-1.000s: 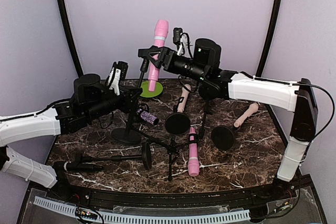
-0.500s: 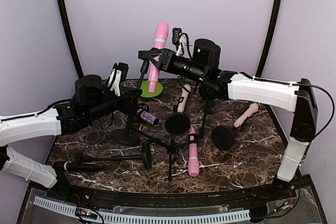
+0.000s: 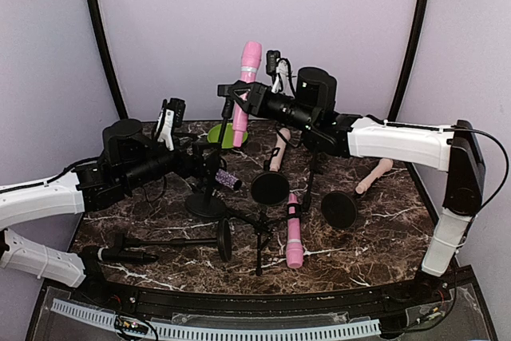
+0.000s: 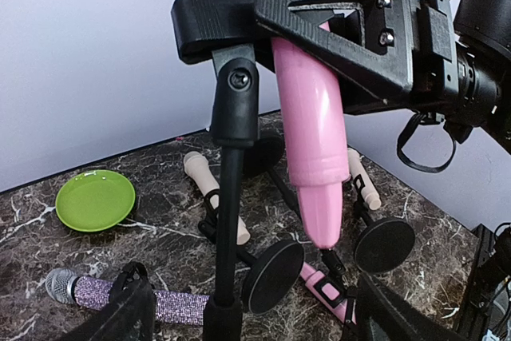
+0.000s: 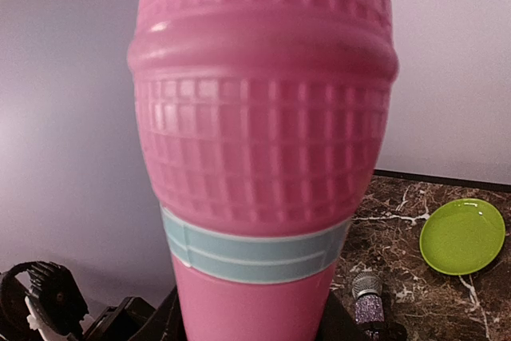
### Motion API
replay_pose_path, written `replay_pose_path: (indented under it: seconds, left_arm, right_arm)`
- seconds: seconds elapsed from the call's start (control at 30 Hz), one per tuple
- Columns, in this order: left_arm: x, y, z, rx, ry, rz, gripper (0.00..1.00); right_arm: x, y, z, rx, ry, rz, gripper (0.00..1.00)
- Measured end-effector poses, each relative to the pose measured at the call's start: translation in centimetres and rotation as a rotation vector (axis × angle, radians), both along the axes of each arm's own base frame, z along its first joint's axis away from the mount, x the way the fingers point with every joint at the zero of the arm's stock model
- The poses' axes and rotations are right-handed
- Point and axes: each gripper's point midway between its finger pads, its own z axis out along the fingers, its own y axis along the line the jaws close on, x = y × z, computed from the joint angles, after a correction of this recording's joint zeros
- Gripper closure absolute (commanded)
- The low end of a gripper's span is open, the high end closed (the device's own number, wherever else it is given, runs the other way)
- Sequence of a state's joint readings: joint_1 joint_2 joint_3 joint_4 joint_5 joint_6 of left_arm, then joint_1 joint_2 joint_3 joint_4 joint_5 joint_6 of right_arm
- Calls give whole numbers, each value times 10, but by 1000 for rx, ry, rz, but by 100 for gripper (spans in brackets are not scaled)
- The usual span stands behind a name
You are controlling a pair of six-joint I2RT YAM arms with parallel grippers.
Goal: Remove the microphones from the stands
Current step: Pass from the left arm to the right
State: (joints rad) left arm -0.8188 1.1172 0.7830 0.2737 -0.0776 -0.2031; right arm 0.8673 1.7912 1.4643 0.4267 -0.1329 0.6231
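Top external view: the bright pink plastic microphone with a ribbed head (image 3: 247, 77) stands nearly upright in the air over the back of the dark marble bench (image 3: 383, 233). The right gripper (image 3: 237, 96) reaches in from the right and is clamped about its handle. In the left wrist view that gripper's black triangular fingers (image 4: 343, 45) cross the pink handle, and the microphone's tail end hangs free, well above the bench. The clip on top of the black microphone stand with a round base (image 3: 206, 205) sits just beside the handle, on its left in that view. Whether the two touch I cannot tell, as a finger covers the clip's top.

The left gripper (image 4: 251, 321) is spread wide, low down, with one finger on either side of the stand's pole and neither touching it.

Around the head of the pink microphone there is only the lavender back wall (image 3: 319, 13), close behind. Below it the bench is crowded:
- a lime green round plate (image 3: 226, 135) lies near the back edge;
- a purple glitter microphone (image 3: 226, 178) lies just beside the stand's pole;
- a second black round stand base (image 3: 270, 188) stands right of the pole;
- a beige microphone (image 3: 374, 175) lies toward the right edge;
- a second pink microphone (image 3: 293, 231) lies flat near the middle.

A black curved frame tube (image 3: 104, 45) rises at the left back corner.
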Motion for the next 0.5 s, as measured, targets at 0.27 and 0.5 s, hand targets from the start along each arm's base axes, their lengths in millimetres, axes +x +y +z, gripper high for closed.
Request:
replay_pose_path:
  seconds: [0.27,0.5]
  left_arm:
    - [-14,5,-37,7,83,-27,2]
    - [-8,9,-78,58,173,0,1]
  right_arm:
    - [0,-1,6,15,-15,2,100]
    - [-6,-3,21,48,-44,20,100]
